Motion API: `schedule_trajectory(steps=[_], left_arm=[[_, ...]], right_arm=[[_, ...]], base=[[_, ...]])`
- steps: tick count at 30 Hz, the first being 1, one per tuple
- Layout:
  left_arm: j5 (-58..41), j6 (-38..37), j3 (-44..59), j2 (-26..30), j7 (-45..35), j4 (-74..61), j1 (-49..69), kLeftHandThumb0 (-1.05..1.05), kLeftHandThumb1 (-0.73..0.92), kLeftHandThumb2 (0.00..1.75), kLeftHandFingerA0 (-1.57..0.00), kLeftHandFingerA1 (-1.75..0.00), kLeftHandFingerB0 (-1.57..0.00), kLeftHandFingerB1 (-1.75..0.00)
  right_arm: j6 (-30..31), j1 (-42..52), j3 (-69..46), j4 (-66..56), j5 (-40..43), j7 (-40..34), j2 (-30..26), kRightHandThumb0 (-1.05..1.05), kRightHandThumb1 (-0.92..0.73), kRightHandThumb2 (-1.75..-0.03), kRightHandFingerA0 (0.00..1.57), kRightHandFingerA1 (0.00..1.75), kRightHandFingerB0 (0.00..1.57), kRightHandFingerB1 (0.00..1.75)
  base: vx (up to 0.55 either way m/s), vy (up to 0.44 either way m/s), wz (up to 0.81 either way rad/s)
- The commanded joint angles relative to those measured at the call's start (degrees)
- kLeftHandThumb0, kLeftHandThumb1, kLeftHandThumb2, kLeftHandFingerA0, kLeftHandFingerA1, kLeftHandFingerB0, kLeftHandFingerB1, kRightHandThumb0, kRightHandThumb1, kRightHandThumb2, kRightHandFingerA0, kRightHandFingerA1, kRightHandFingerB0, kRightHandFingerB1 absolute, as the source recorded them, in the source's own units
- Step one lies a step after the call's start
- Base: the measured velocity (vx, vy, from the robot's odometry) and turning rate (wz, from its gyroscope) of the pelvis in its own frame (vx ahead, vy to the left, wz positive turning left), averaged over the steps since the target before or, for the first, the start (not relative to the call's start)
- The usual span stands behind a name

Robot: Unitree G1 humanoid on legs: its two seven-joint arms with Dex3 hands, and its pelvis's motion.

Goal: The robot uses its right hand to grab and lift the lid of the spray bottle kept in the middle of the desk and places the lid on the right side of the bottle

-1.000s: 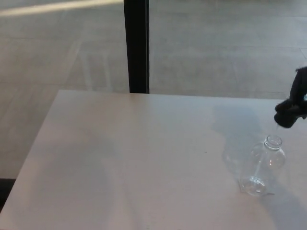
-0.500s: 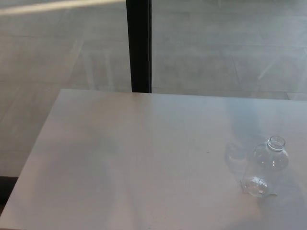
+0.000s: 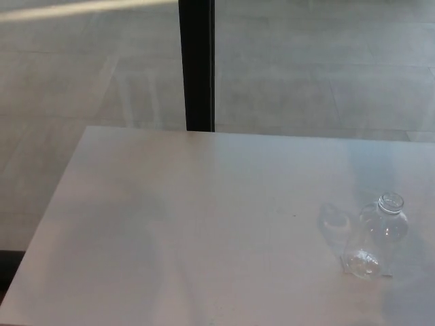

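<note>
A clear plastic bottle (image 3: 378,236) stands upright on the white desk (image 3: 190,231), at the right of the head view. Its round neck (image 3: 391,202) is open, with no lid on it. No lid shows anywhere in the picture. Neither of my hands is in view.
A black vertical post (image 3: 196,64) rises behind the desk's far edge. Grey floor lies beyond the desk and to its left. A pale glint of light (image 3: 334,221) falls on the desk just left of the bottle.
One second ago my right hand hung above the bottle's neck at the right edge. It has since left the picture to the right. The view shifted slightly.
</note>
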Motion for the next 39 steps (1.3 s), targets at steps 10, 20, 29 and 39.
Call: schedule_trajectory(steps=[10,20,29,39], left_arm=[[-1.0,-0.2,0.6,0.6,0.4,-0.1,0.3,-0.91,0.92,0.71,-0.55,-0.5,-0.37,-0.38],[-0.8,-0.7,0.4,0.8,0.0,1.2,-0.3,-0.9,0.75,1.15,-0.48,-0.58,-0.32,-0.51],[-0.2,-0.8,-0.2,0.4,0.7,0.4,0.1,-0.93,0.79,1.17,-0.49,-0.58,-0.33,-0.5],[-0.4,-1.1,-0.1,-0.3,0.8,1.4,0.2,-0.92,0.92,0.72,-0.56,-0.5,-0.38,-0.38]], right_arm=[[1.5,20.3,-1.3,3.3,0.6,-15.0,11.8,-0.36,-0.53,-1.1,0.96,1.62,0.92,1.17],[3.2,20.4,0.3,10.8,2.0,-13.6,13.5,-0.5,-0.7,-0.61,0.94,1.22,0.63,0.53],[3.3,19.6,2.7,13.5,2.0,-13.7,12.7,-0.53,-0.68,-0.6,0.88,1.05,0.5,0.42],[8.3,20.0,7.3,8.6,-0.4,-8.7,6.9,-0.94,-0.58,-0.97,0.0,0.19,0.07,0.17]], base=[[0.0,0.0,0.0],[0.0,0.0,0.0],[0.0,0.0,0.0],[0.0,0.0,0.0]])
